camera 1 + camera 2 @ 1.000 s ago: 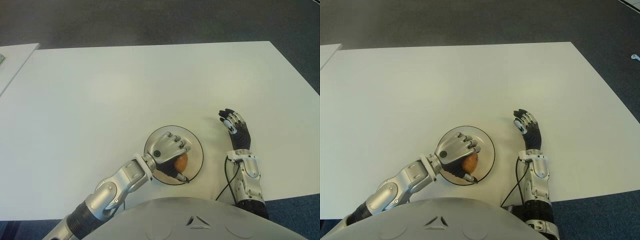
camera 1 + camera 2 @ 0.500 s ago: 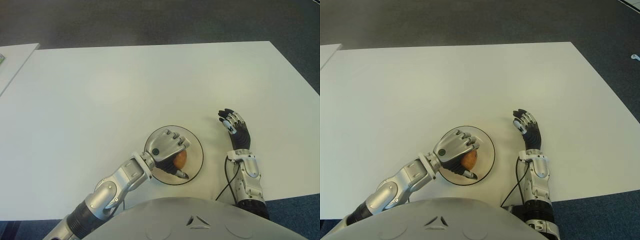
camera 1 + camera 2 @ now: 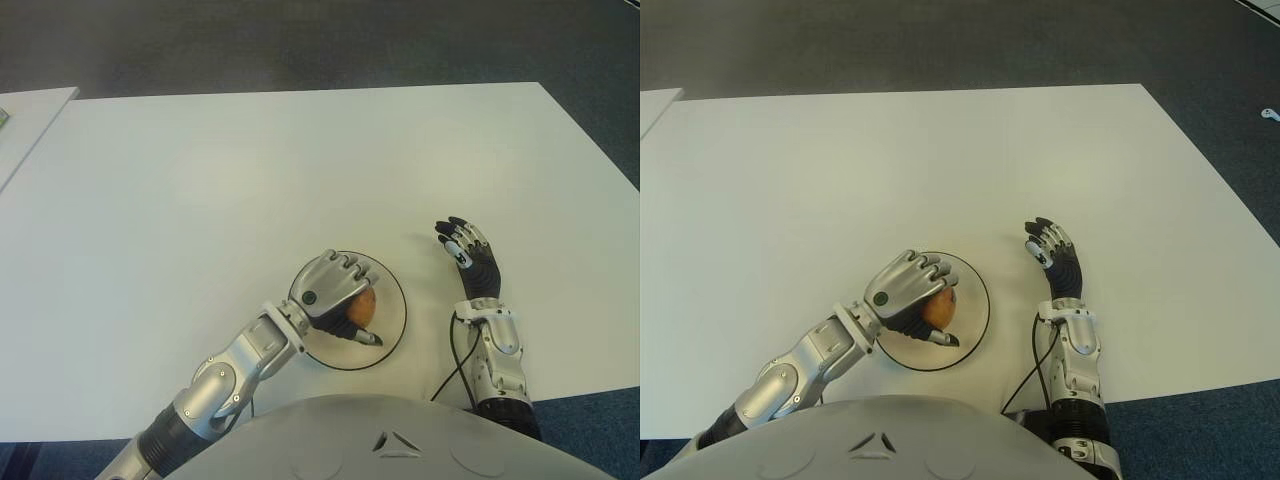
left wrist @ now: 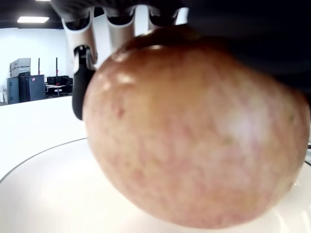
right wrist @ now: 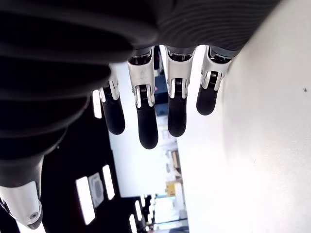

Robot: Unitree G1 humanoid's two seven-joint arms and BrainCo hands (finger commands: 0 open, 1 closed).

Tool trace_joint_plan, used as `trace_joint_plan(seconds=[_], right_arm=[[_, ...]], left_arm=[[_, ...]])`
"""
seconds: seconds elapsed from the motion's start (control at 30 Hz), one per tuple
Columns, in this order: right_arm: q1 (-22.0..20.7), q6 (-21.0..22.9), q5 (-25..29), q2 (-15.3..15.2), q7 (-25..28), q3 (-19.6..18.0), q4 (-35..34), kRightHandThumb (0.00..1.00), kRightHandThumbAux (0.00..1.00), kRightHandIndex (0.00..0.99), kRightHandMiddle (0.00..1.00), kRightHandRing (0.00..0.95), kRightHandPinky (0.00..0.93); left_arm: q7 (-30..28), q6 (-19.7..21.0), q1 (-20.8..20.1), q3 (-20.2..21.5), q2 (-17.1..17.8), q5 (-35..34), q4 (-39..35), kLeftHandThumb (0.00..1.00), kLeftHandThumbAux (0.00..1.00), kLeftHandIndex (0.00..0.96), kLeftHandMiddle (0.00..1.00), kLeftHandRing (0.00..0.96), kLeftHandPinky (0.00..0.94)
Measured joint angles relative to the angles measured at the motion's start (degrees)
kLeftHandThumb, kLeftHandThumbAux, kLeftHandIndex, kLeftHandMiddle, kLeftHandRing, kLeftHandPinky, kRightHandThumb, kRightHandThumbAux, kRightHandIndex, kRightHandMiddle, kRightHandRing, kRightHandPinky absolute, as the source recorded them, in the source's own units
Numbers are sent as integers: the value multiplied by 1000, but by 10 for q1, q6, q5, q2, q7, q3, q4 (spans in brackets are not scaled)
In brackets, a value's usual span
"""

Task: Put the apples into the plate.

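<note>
Apple [image 3: 361, 305] sits inside the plate [image 3: 392, 300], enclosed from above by the left hand [image 3: 330, 288], whose fingers [image 3: 345, 265] curl over its top while the thumb reaches under toward 5 o'clock. In the left wrist view the fruit fills the frame just over the white plate floor, and I cannot tell whether it touches. It is roundish with no marked long axis, so the release turns only on the fingers lifting straight off. The left hand is plainly the nearer; the right hand [image 3: 466, 250] shows at 3 o'clock of the plate, apart from it on the table [image 3: 200, 180], fingers loosely extended and holding nothing. Against a second ago, the left hand has rolled toward 12 o'clock and the apple shows more fully from under the palm.
</note>
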Motion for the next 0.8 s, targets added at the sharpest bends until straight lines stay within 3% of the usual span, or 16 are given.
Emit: trace_joint_plan(seconds=[0.47, 0.8], right_arm=[[3, 2, 0, 2, -2, 1, -4, 279, 611, 216, 323, 236, 182], [4, 5, 5, 6, 2, 1, -8, 310, 619, 207, 335, 247, 207]], left_arm=[[8, 25, 16, 25, -19, -1, -25, 98, 239, 0, 0, 0, 0], [-20, 51, 24, 30, -33, -1, -40, 78, 217, 0, 0, 0, 0]])
